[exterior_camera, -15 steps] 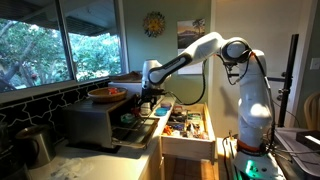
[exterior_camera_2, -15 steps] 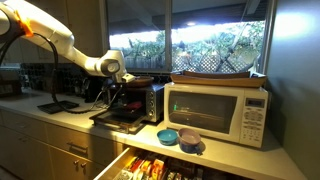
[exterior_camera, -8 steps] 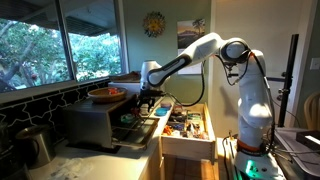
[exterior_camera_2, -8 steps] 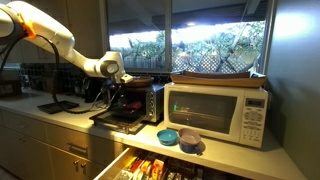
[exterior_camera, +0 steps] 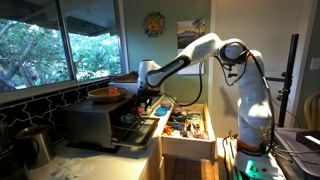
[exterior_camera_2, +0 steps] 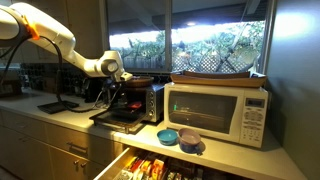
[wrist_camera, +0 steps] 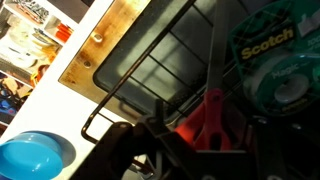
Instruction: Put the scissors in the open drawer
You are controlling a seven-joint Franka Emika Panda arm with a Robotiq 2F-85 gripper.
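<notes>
The red-handled scissors (wrist_camera: pixel 210 108) lie on the wire rack of the silver toaster oven (exterior_camera: pixel 95 120), next to a green Scotch tape roll (wrist_camera: pixel 275 65). My gripper (wrist_camera: pixel 203 135) is low over the door, its dark fingers standing on either side of the red handles; it looks open. In both exterior views the gripper (exterior_camera: pixel 143 98) (exterior_camera_2: pixel 115 90) hangs in front of the oven's mouth. The pale wood drawer (exterior_camera: pixel 188 148) is pulled out below the counter and is full of small items; it also shows in an exterior view (exterior_camera_2: pixel 112 166).
A white microwave (exterior_camera_2: pixel 215 110) stands beside the toaster oven, with a blue bowl (exterior_camera_2: pixel 168 135) and another bowl in front of it. The blue bowl also shows in the wrist view (wrist_camera: pixel 30 155). A dish sits on top of the oven (exterior_camera: pixel 105 93). Windows run behind the counter.
My gripper has edged slightly further toward the toaster oven's mouth. The scissors and the drawer have not moved.
</notes>
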